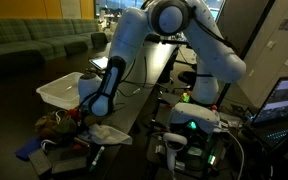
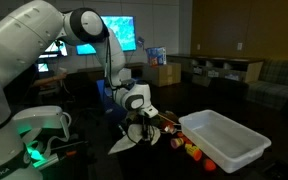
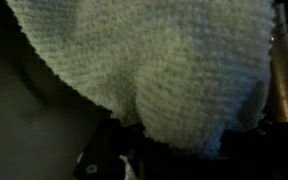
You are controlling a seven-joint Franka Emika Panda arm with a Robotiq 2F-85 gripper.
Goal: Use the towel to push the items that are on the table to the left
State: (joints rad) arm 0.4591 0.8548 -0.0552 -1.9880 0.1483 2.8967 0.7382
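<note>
The gripper [image 2: 146,132] sat low over the table [image 1: 144,90], near the middle of the frame in an exterior view, its jaws pressed together and pinching the towel [image 2: 123,144], whose pale loose end hung below them and spread on the dark surface toward the lower left of that frame. In the wrist view the towel [image 3: 154,70] filled most of the picture as a knitted off-white sheet, which hid the fingertips; the grip looked firm. The items [image 2: 189,150], a small cluster with red and orange pieces, lay just to the right of the gripper in that exterior frame, between it and the white tray [image 2: 230,152] at the lower right. In an exterior view from the opposite side the same cluster [image 1: 56,125] was hidden behind the arm, and a different group lay at the lower left, below the tray and left of the towel. So the pile lay on the tray side of the hand, near it but apart from the cloth. By my judgement the coming sweep depended on getting the cloth behind the pile and dragging across the table's short width; whether the towel already touched any piece could not be told.
</note>
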